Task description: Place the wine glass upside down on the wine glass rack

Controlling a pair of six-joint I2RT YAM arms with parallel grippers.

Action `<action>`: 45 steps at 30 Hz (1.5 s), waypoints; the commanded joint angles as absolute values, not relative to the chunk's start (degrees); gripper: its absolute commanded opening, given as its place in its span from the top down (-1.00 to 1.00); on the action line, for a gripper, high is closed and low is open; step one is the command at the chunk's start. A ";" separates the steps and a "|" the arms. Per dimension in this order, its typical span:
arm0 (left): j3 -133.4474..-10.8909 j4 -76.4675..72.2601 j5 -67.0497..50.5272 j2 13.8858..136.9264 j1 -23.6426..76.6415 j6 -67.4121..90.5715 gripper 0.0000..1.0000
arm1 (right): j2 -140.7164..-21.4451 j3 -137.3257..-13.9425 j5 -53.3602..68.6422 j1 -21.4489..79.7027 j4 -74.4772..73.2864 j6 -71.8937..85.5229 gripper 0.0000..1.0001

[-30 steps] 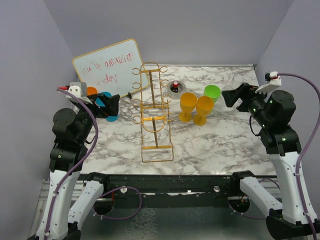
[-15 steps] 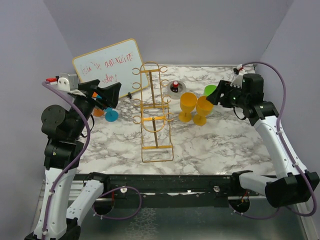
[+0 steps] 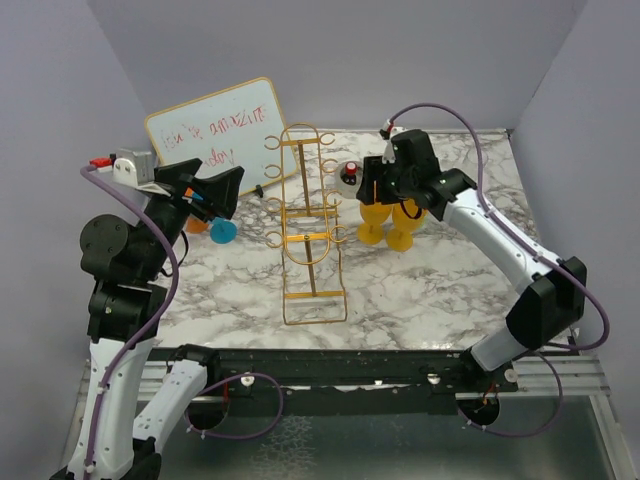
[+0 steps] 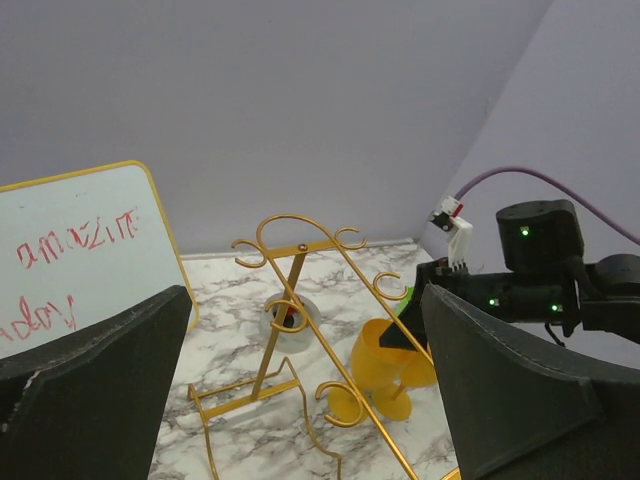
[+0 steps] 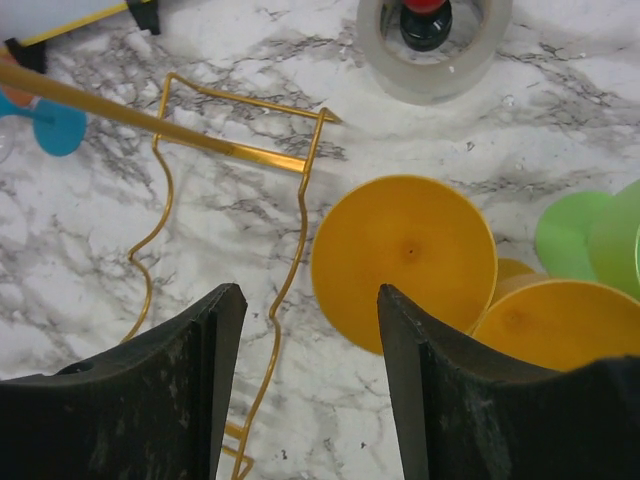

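The gold wire wine glass rack point(image 3: 307, 236) stands at the table's middle with nothing on its loop hooks. It also shows in the left wrist view point(image 4: 279, 324) and in the right wrist view point(image 5: 255, 156). Two yellow wine glasses point(image 3: 377, 215) point(image 3: 408, 224) stand upright right of the rack. My right gripper point(image 3: 378, 190) is open, pointing down above the left yellow glass point(image 5: 403, 255), with its jaws point(image 5: 308, 292) over the glass's left rim and the rack's base. My left gripper point(image 3: 225, 190) is open and empty, raised left of the rack and facing it point(image 4: 305, 290).
A whiteboard point(image 3: 215, 135) leans at the back left. A blue glass point(image 3: 222, 232) and an orange one point(image 3: 197, 226) lie below my left gripper. A tape roll point(image 5: 435, 45) sits behind the yellow glasses. A green glass point(image 5: 585, 235) stands right of them.
My right arm has swung left from the table's right side to above the yellow glasses. My left arm rose a little early on and has held still since.
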State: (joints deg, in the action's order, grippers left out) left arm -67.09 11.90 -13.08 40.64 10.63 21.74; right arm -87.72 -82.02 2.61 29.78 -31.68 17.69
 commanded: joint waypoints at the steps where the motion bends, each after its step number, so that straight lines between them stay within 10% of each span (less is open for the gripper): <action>1: -65.89 11.16 -13.21 39.91 10.81 21.18 -0.98 | -93.65 -86.63 -3.48 31.66 -34.08 15.39 -0.19; 18: -66.90 14.54 -11.31 38.35 10.98 17.49 -0.98 | -101.54 -91.95 -16.37 38.65 -37.31 11.09 0.98; 45: -77.48 15.45 -29.01 49.05 10.90 36.03 -0.98 | -54.51 -63.91 -13.09 39.81 12.45 18.80 0.99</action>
